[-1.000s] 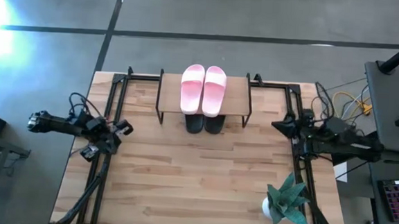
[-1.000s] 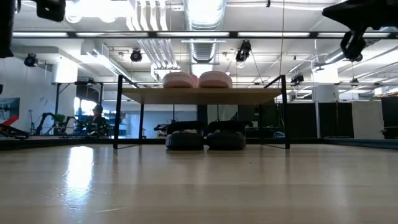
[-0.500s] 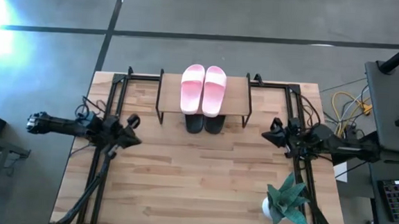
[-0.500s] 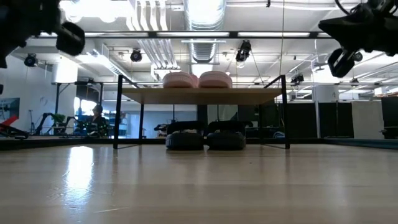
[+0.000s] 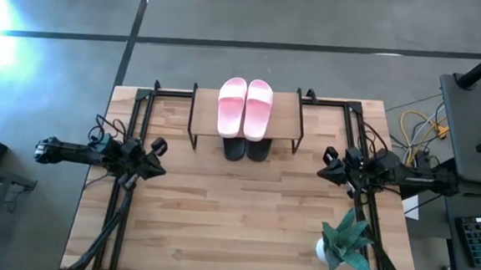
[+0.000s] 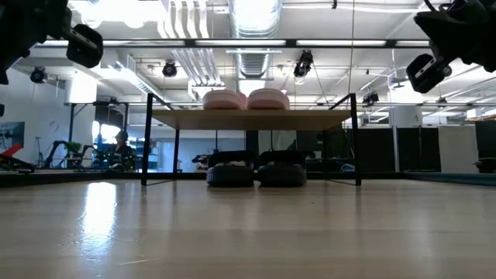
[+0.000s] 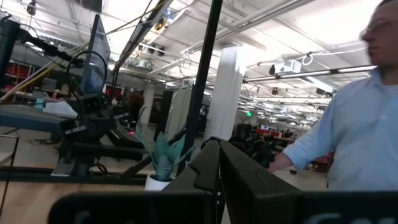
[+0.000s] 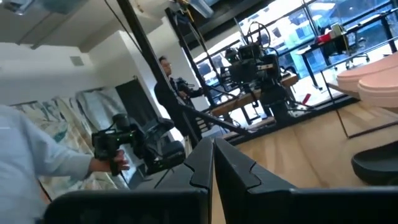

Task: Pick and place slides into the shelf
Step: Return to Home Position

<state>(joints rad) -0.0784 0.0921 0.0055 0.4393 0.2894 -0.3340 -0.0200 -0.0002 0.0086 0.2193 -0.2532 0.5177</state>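
The light pink slides (image 5: 245, 108) lie side by side, soles down, on the shelf's plank top (image 5: 288, 113). In the low view the pink slides (image 6: 245, 99) sit above the plank (image 6: 325, 118), and the black slides (image 6: 256, 172) rest on the table beneath it. The black slides' ends (image 5: 246, 149) poke out under the shelf's near edge. My left gripper (image 5: 159, 157) hovers shut over the table's left side, well left of the shelf. My right gripper (image 5: 326, 164) hovers shut over the right side. Both grippers, left (image 7: 217, 155) and right (image 8: 211, 155), show their fingers together.
A potted plant (image 5: 347, 242) stands at the table's near right corner, close below my right arm. Black frame rails run along the table's left (image 5: 132, 128) and right (image 5: 361, 142) sides. A person in a light blue shirt (image 7: 354, 130) stands at the table's near side.
My left gripper has swung a little toward the table's right and turned about. My right gripper has moved toward the near edge and slightly left, and has come down. All the slides have stayed in place.
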